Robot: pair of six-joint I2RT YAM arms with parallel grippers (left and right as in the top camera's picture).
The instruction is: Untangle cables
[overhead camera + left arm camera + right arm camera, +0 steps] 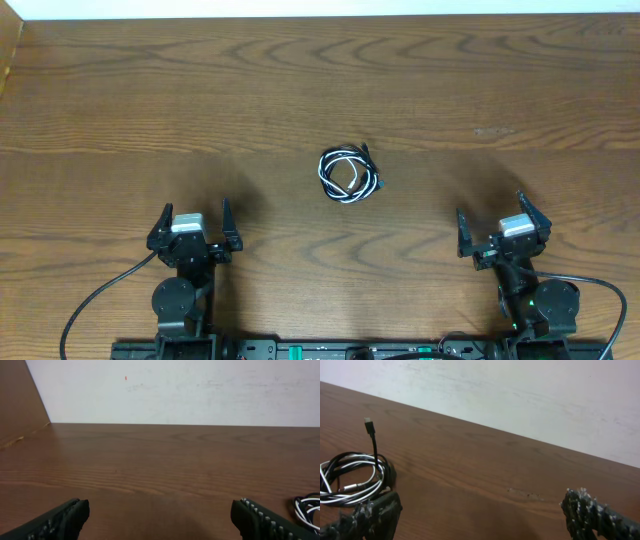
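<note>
Wooden desk [320, 80]. Cables [349, 176]: light, limp; I would pinch the raised black plug [368, 422]. My left hand [195, 215] and right hand [492, 210] gape empty.

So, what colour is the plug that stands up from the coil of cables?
The plug is black; the right wrist view shows it best.

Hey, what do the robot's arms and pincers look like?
Both arms are black. The left pincer and right pincer each have a silver block behind two black fingers with ridged pads. Thick black wires trail from both bases.
</note>
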